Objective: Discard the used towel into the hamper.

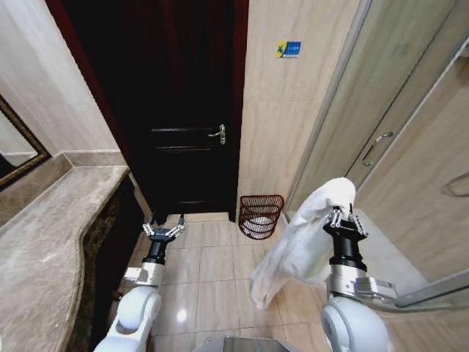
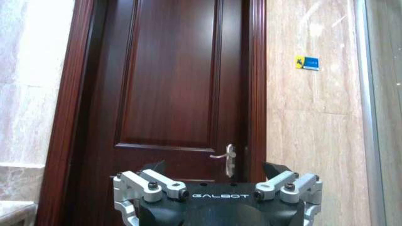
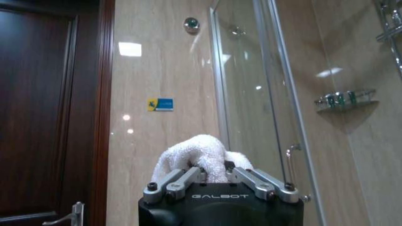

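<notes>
right now my right tool (image 1: 344,217) is closed on the towel (image 1: 304,246), pinching a bunched fold of it between the fingers; the wrist view shows the white cloth humped up over the jaws. most of the towel hangs loose down the left side of my right arm, well clear of the floor (image 1: 209,279). the hamper (image 1: 261,215) stands on the floor against the wall, between the dark door (image 1: 183,110) and the glass shower panel (image 1: 381,110), ahead of me and well apart from the towel.

my left tool (image 1: 163,232) is spread wide and empty, held up beside the counter (image 1: 51,242), facing the door.

what worries me: the hamper is small and low, and the towel is bulky and hangs off to one side. if i let go too high or short of it, the cloth could drape over the rim or land on the tiles. the trailing end could also catch on the wire bars and tip the basket. the shower panel is near my right arm, so a wide swing could knock it. the grip is only on one fold, so a jerk might let it slip early.
</notes>
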Controlling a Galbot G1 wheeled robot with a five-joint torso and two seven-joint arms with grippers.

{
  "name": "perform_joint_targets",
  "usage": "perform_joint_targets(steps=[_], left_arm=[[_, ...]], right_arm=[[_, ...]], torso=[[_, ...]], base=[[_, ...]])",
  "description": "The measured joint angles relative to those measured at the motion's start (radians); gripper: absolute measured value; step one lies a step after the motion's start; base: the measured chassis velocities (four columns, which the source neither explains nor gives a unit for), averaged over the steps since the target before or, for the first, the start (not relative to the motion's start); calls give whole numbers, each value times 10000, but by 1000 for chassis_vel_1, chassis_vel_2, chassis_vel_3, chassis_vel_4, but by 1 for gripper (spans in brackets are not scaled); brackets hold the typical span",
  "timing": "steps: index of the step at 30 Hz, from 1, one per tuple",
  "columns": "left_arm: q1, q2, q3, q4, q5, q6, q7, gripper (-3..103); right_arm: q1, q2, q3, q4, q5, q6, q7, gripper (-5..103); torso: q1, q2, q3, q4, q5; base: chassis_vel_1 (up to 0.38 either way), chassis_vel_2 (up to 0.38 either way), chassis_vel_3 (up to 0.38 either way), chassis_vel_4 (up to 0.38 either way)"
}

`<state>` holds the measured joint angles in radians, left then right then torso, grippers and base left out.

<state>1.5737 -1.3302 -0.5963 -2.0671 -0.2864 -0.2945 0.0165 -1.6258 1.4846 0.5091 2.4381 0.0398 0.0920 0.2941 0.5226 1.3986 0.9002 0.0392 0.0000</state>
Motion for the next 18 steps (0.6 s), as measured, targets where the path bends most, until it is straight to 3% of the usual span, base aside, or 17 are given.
perform_joint_targets(steps=[18], left_arm=[[39,-160,-12,-122,185,102,13,100]], right_arm=[[194,-116,46,-216,251,114,-176,10]], torso=[[-14,-20,-13,0,0]], base=[[-20,22,22,-19]])
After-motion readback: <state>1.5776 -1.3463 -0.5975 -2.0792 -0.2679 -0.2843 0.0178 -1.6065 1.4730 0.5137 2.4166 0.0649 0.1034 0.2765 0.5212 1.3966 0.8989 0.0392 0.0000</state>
